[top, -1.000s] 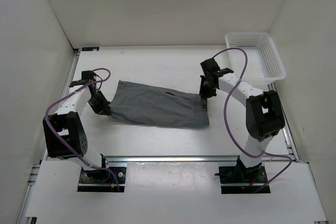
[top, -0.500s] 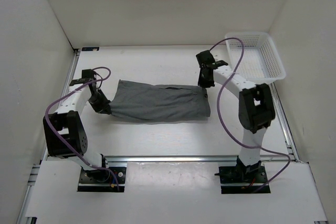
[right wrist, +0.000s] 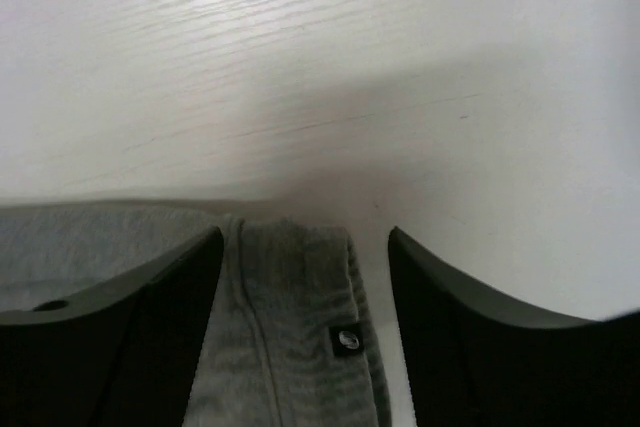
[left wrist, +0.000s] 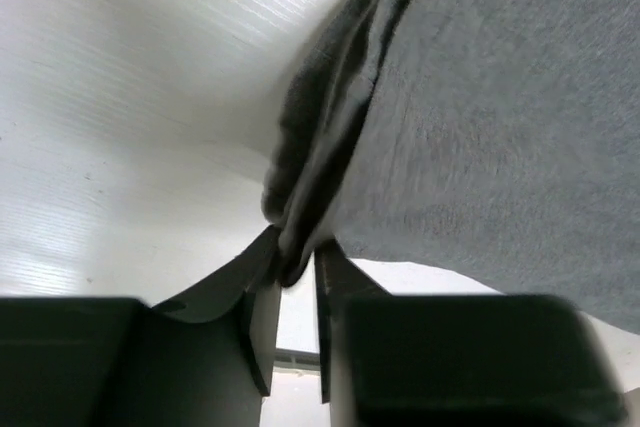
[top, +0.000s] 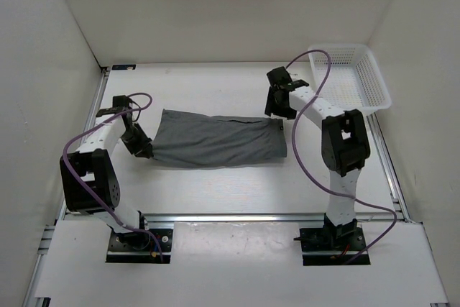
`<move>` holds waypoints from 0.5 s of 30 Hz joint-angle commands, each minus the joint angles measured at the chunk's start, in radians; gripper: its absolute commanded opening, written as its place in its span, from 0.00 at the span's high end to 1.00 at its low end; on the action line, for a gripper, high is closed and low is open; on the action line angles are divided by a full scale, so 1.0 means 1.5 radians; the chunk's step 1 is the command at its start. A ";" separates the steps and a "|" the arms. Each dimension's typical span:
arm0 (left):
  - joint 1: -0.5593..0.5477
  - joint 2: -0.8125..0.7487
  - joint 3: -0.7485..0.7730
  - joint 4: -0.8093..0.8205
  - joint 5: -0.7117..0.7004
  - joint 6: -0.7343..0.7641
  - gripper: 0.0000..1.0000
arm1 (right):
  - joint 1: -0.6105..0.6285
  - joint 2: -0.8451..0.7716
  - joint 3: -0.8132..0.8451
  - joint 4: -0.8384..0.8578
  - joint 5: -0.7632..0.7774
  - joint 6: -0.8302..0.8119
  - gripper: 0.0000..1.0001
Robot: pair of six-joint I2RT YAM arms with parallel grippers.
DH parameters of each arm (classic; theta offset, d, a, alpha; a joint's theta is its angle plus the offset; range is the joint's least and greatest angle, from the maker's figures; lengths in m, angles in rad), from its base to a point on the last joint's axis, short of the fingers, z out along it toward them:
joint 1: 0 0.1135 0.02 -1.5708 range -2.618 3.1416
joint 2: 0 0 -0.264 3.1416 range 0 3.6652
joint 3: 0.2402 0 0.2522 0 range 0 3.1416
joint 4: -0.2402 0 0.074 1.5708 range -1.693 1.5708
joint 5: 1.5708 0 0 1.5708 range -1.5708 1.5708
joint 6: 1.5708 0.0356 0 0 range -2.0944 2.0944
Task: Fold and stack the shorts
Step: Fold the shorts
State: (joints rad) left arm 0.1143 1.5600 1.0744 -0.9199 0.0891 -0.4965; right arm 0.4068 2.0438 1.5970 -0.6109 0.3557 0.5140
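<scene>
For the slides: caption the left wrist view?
Left gripper shut on the bunched edge of the grey shorts, white table behind.

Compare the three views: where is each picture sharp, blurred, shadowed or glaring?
Top external: evenly lit and sharp, the shorts casting little shadow. Left wrist: the left claw is a dark blur, fabric softens rightward, table glares. Right wrist: the right claw is dark and blurred; a soft shadow lies beyond the fabric.

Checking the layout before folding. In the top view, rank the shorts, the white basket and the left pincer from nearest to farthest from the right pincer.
From the right pincer:
1. shorts, just beneath it, at their right end.
2. white basket, back right corner.
3. left pincer, far left, pinching the shorts' other end.
</scene>
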 commanded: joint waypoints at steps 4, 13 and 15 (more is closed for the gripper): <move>0.000 -0.025 0.021 -0.006 -0.003 0.005 0.49 | 0.000 -0.167 -0.020 -0.014 -0.033 -0.009 0.20; 0.000 0.003 0.028 0.014 0.004 -0.015 0.00 | 0.000 -0.279 -0.131 -0.020 -0.070 0.003 0.18; 0.000 0.030 0.044 0.022 -0.008 -0.023 0.02 | 0.000 -0.294 -0.144 -0.026 -0.077 0.003 0.18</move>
State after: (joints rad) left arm 0.1143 1.5730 1.0882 -0.9306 0.0864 -0.5133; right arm 0.4068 1.6421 1.4117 -0.6353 0.2665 0.5167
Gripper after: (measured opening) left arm 0.986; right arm 0.822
